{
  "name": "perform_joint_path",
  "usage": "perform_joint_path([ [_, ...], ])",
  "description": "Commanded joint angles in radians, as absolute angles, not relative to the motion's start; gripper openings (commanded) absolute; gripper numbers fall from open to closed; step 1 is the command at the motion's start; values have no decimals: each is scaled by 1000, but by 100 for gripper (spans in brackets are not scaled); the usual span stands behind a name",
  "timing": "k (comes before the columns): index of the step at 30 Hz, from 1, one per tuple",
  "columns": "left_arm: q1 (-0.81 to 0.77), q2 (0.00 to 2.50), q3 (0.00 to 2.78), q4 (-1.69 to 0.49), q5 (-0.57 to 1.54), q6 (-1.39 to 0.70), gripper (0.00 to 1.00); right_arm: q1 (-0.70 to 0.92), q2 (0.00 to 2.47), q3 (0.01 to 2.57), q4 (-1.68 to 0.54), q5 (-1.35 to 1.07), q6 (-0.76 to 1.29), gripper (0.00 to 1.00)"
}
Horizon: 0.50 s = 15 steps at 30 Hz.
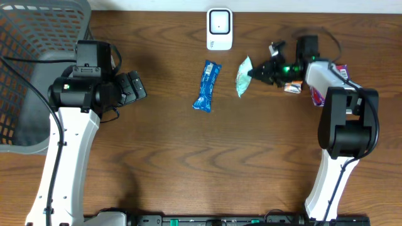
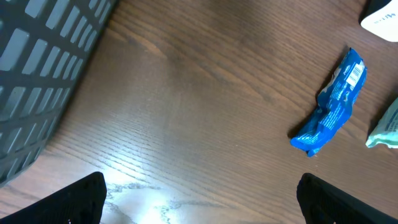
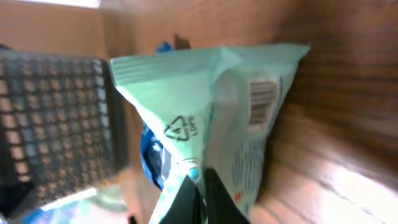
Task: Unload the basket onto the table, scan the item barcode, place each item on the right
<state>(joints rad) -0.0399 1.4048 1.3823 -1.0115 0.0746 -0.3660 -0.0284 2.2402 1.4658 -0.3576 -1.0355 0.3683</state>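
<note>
Far L: basket (image 1: 38, 69). L gripper (image 1: 135, 87) wide open, holding nothing. Mid-table we see blue pack (image 1: 207, 86), scanner (image 1: 219, 29) behind it. Green pack (image 1: 244, 76) just R of blue, its R edge pinched in the clenched R gripper (image 1: 256, 73); barcode (image 3: 262, 102) faces wrist cam.

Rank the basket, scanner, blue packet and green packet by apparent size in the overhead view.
Largest: grey basket.
Next: white scanner and blue packet, too alike to rank.
Smallest: green packet.

Packet (image 1: 244, 76) mint green, black barcode (image 3: 262, 101); wrapper (image 1: 206, 86) at its 9 o'clock blue-white; scanner (image 1: 219, 29) white; basket (image 1: 31, 37) grey lattice; table (image 1: 188, 163) brown woodgrain.
</note>
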Motion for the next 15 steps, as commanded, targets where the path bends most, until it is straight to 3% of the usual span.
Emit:
perform_joint_path([
  [1,-38,1409,1388,-1013,62,-368,98,-23,2220,1373,-260,-1148,522,1],
  [9,-38,1409,1388,-1013,62,-368,98,-38,2213,1349,-250,-1034,525,1],
  [15,-38,1409,1388,-1013,62,-368,98,-38,2138,1376,-498,-682,425,1],
])
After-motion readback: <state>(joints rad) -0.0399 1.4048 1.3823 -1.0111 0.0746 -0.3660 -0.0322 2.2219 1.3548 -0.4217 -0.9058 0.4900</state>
